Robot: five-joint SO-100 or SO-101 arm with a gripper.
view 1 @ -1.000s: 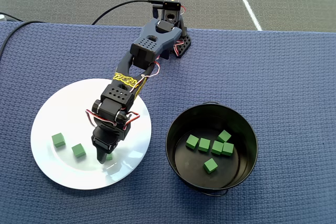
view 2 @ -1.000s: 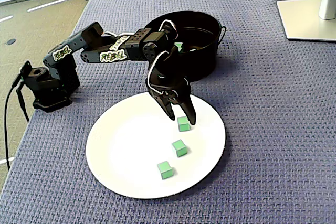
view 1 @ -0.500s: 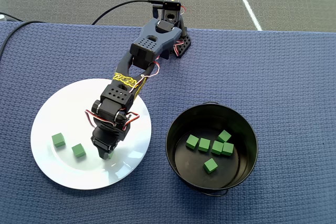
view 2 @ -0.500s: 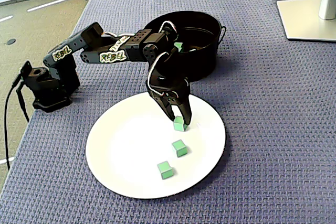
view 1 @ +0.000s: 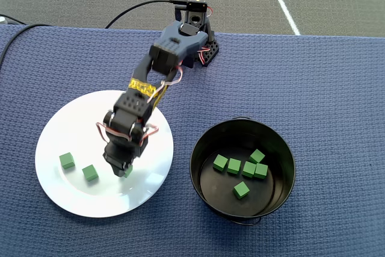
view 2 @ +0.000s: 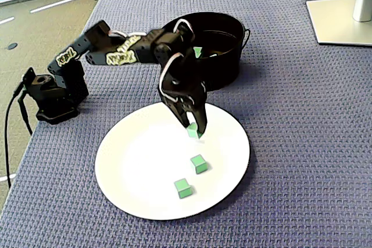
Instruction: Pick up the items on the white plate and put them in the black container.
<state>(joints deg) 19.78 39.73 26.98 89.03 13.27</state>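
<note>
**Cube number seven is off the plate**

So since a second ago the gripper (view 1: 126,171) went from straddling the cube (view 1: 127,171) with its fingers apart to pinching it, and now the arm has pulled up a bit, so the cube looks lifted just clear of the white plate (view 1: 66,124). The other two cubes didn't budge.

Overhead view: counting cubes, I get nine total. Three are over the plate: the one clamped in the gripper at roughly 4 o'clock from the plate's middle, plus two loose ones, a left cube (view 1: 67,161) at about 8 o'clock and a middle cube (view 1: 90,173) at about 6 o'clock. Six more sit in the black container (view 1: 201,142): four cubes in a loose row (view 1: 234,166) across its middle, a fifth cube (view 1: 241,189) above them and a sixth below them, toward 6 o'clock. The container stands at 3 o'clock from the plate, close but not touching. One arm, with its base (view 1: 198,34) at 12 o'clock on the blue mat (view 1: 325,88).

Fixed view: same story from the side. The gripper (view 2: 195,132) points down, fingers closed on the cube (view 2: 194,133), which hangs over the plate (view 2: 133,161) with a small gap under it. Two loose cubes (view 2: 199,163) lie toward 6 o'clock from it. The container (view 2: 221,65) is behind at 12 o'clock, one cube (view 2: 198,51) visible inside.
</note>
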